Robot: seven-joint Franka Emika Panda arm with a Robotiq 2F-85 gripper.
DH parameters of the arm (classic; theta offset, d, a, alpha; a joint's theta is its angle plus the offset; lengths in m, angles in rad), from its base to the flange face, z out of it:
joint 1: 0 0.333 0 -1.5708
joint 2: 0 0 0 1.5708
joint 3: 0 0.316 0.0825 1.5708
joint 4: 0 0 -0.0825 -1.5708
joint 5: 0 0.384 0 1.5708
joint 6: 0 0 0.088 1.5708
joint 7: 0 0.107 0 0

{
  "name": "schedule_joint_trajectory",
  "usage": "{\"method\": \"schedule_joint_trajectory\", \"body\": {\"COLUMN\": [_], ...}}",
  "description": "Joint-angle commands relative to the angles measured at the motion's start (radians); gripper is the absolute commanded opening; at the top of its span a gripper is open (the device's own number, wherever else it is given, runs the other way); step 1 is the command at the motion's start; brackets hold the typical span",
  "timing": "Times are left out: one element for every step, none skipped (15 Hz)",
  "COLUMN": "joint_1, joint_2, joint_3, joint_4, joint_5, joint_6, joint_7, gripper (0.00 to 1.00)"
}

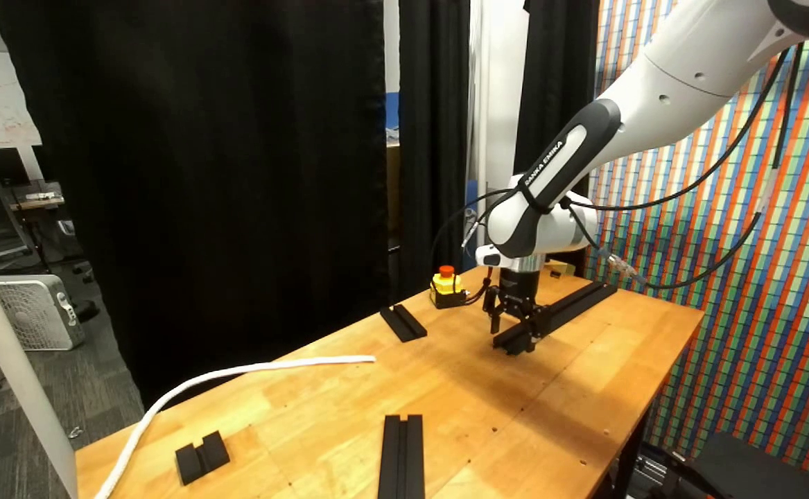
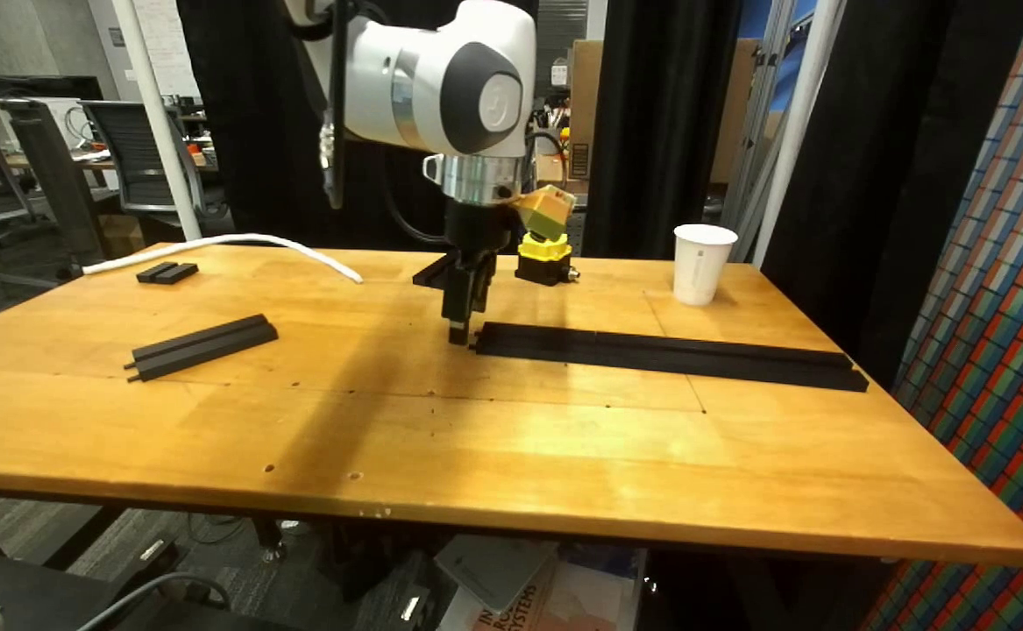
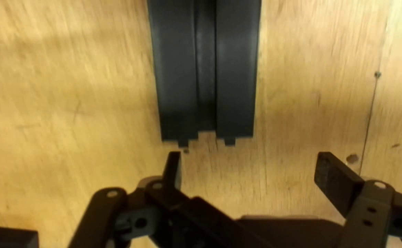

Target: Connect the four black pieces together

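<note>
Flat matte-black plastic-looking strip (image 3: pixel 206 69), 12 o'clock, wrist view; pegs (image 3: pixel 229 141) exposed, presumably for joining; my black two-finger gripper (image 3: pixel 250 165) wide.

A broad wooden table (image 2: pixel 607 464) is dotted with small holes (image 2: pixel 268 468). In an exterior view with a long edge near, a long black strip (image 2: pixel 651 352) is laid from the middle to the right. Well to the left, a grooved black bar (image 2: pixel 209 351) is set aslant, its right end farther back. At the far left, a small black block (image 2: pixel 176 273) is placed near a curved white cord (image 1: pixel 307 362). Along the far side are set a stubby flat black piece (image 1: pixel 397 324), a yellow and black box (image 1: pixel 449 299) topped by a red button (image 1: pixel 446 271), and, farthest right, an upright white cup (image 2: pixel 699 267).
</note>
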Motion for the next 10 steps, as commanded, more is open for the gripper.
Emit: {"method": "schedule_joint_trajectory", "body": {"joint_1": [0.088, 0.114, 0.142, 0.166, 0.19, 0.211, 0.231, 0.248, 0.265, 0.282], "joint_2": [-0.083, -0.096, -0.105, -0.114, -0.132, -0.142, -0.152, -0.168, -0.175, -0.177], "joint_3": [0.033, 0.047, 0.059, 0.07, 0.081, 0.092, 0.106, 0.118, 0.129, 0.14], "joint_4": [-0.099, -0.116, -0.134, -0.146, -0.163, -0.173, -0.186, -0.198, -0.204, -0.207], "joint_5": [0.0, -0.007, -0.021, -0.035, -0.053, -0.067, -0.08, -0.089, -0.095, -0.104], "joint_6": [0.053, 0.064, 0.088, 0.105, 0.118, 0.126, 0.137, 0.139, 0.14, 0.14], "joint_7": [0.088, 0.11, 0.133, 0.153, 0.173, 0.187, 0.194, 0.198, 0.201, 0.198], "gripper": [1.0, 1.0, 1.0, 1.0, 1.0, 1.0, 1.0, 1.0, 1.0, 1.0]}}
